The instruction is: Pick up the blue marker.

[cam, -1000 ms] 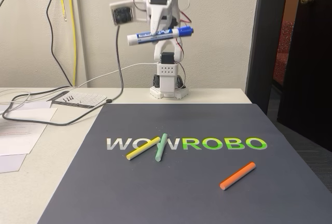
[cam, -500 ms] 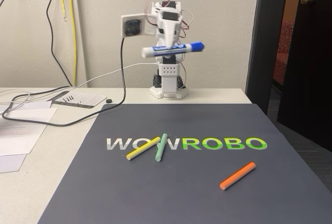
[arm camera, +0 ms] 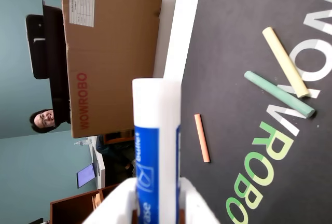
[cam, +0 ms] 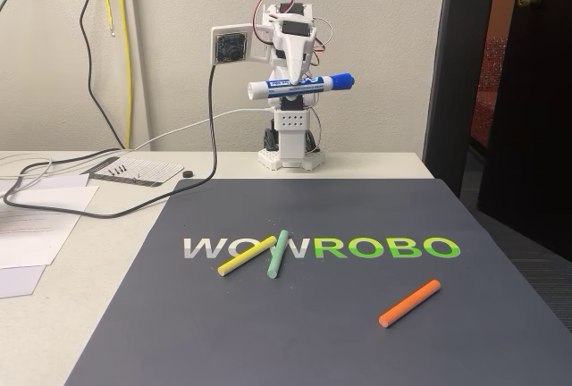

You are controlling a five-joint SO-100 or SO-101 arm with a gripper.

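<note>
I see a pale table (cam: pixel 116 252) carrying my arm's base (cam: pixel 289 155) at its back edge. A dark mat (cam: pixel 313 314) lies ahead of the base, bearing yellow (cam: pixel 247 255), green (cam: pixel 279 254) and orange (cam: pixel 409 303) sticks. Papers (cam: pixel 36 225) and cables (cam: pixel 80 194) lie beside the mat.

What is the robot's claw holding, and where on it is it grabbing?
The gripper holds the blue marker up in the air, pinched around the middle of its barrel.
</note>
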